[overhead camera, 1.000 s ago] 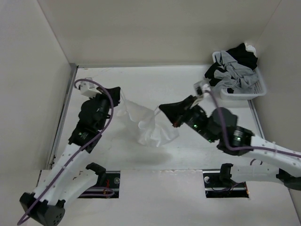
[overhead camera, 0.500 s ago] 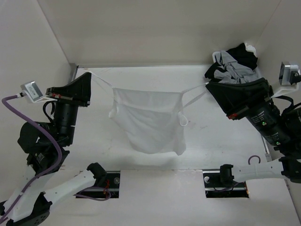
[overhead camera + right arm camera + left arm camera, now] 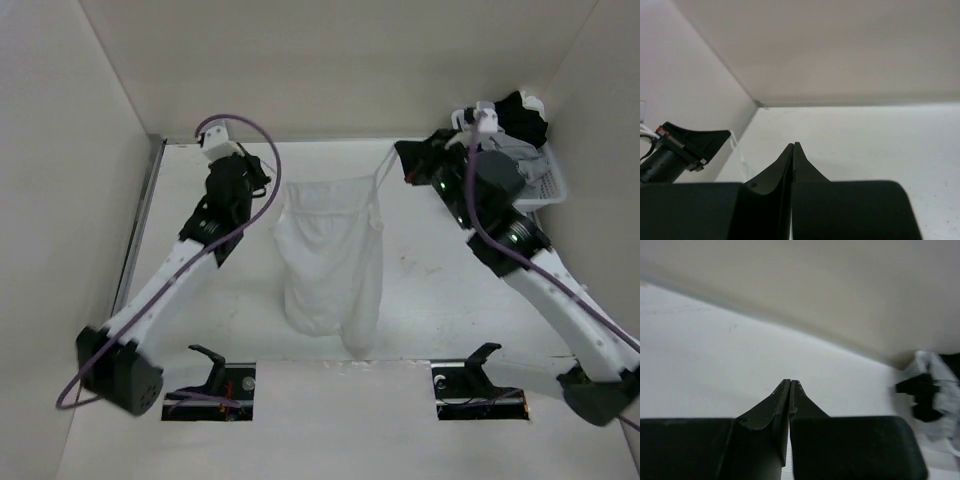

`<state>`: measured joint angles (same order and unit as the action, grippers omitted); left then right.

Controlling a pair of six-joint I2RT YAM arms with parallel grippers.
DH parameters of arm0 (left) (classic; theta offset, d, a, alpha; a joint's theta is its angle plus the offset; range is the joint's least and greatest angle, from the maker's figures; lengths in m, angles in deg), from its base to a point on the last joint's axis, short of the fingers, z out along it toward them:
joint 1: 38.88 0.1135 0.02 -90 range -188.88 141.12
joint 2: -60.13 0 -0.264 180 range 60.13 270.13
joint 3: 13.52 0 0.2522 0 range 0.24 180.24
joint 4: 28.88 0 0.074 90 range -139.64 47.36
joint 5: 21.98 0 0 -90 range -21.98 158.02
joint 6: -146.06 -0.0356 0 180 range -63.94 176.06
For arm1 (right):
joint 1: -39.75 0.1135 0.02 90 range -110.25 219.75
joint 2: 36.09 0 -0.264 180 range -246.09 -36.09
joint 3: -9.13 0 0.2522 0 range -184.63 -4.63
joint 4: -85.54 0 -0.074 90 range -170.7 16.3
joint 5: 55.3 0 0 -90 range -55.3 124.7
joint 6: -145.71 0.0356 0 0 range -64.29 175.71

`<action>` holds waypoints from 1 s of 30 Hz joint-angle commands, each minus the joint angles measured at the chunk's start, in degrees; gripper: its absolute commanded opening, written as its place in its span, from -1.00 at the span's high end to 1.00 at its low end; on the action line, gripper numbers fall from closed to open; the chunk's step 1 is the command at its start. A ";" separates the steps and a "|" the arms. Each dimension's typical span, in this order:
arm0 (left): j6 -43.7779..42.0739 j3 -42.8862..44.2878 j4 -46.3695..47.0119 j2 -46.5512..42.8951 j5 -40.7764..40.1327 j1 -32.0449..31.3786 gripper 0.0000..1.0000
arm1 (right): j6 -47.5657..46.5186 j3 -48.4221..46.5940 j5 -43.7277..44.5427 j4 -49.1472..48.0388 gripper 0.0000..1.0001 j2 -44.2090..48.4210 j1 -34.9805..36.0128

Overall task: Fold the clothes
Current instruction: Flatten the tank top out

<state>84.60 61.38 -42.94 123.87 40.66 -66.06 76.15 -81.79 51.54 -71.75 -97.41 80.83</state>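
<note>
Between the two arms, the clothes (image 3: 330, 260) are stretching out over the white surface (image 3: 450, 300). They are one thin white piece, hanging over the middle of the surface. The wide top edge is pointing at the back wall (image 3: 330, 70), and the narrow bottom end is pointing at the near edge. The cloth is looking wrinkly, and the bottom end is bunching up a little.

A thin strap (image 3: 384, 170) is running up from the top right corner to the right gripper (image 3: 405, 160). That gripper is pinching the strap, with its two fingers pressed tight together. The left gripper (image 3: 266, 188) is sitting just beyond the top left corner of the clothes. Its fingers are pressed tight together too, and it is looking like it is pinching the left strap there. In both wrist views the dark finger tips are meeting with no gap, but the strap between them is too hidden to see.

Both arms are reaching far back, one on each side of the clothes. A purple cable (image 3: 235, 125) is looping over the left arm.

Off in the far right corner, a white basket (image 3: 548, 190) is sitting well apart from the clothes. Dark and grey things (image 3: 515, 125) are piling up inside it.
</note>
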 commanded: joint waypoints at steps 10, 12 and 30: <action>-1.12 40.57 -4.55 44.45 5.11 7.63 0.38 | 16.82 -22.33 -22.73 -4.20 0.51 -46.08 -27.76; -0.15 31.98 -0.95 40.69 4.94 7.01 0.27 | 15.86 -17.78 -21.42 -5.60 0.31 -44.08 -27.68; 22.35 -36.00 -7.70 -3.98 11.69 -4.06 0.27 | 24.55 51.84 -7.18 -8.53 0.29 0.66 -10.02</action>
<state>102.21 26.76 -49.25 121.95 47.77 -68.73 97.35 -30.95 39.82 -82.30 -100.53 68.96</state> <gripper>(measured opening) 0.349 0.339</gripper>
